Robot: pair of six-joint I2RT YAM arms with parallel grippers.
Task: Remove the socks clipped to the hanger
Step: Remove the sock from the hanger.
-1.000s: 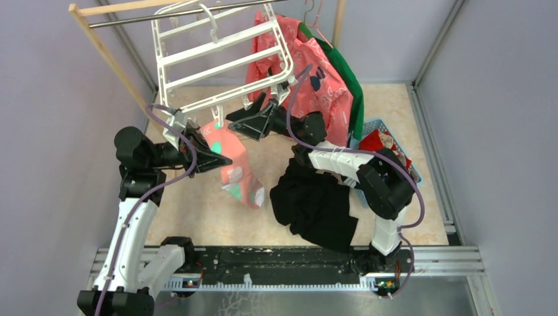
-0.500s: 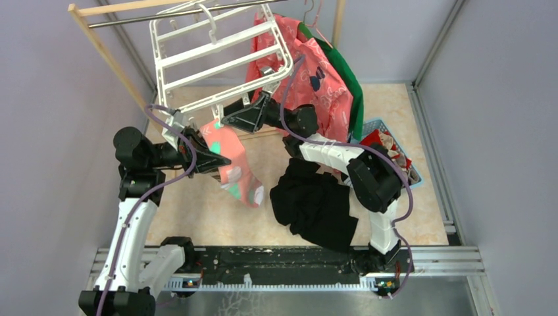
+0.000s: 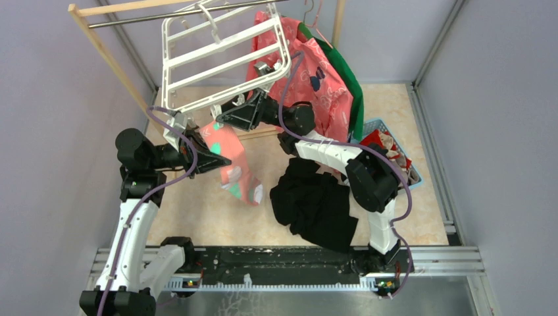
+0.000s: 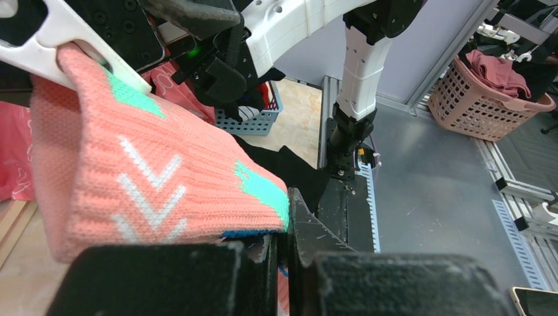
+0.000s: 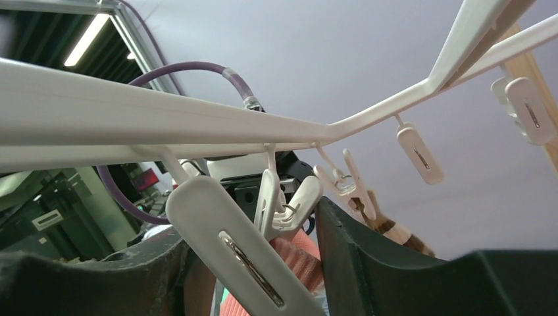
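sock (image 3: 242,178), coral with teal and white marks, hangs from a clip on the lower edge of the hanger (image 5: 131,99), so it is not yet free. left gripper (image 3: 225,160) is clenched on the sock's side, a little below the clip. right gripper (image 3: 221,117) is up at the hanger's edge, its jaws apart on either side of the clip (image 5: 286,204); whether they already squeeze it i cannot tell. i judge the step in hand to be opening that clip so the sock can come away.

red and white pieces lie in the blue basket (image 3: 367,125) on the right, likely socks already taken off, so the task looks partly done. as for what is left: this sock, and perhaps more.

top view gives the whole layout: the hanger tilted on the rail, both arms meeting at the sock, the basket well apart. it does not show the clips closely. right wrist view does: a row of clips, most empty, the sock's coral knit just under the jaws, and a striped scrap behind a further clip, too little to name. left wrist view alone shows the grip itself, the fingers pinched shut on the sock's edge.
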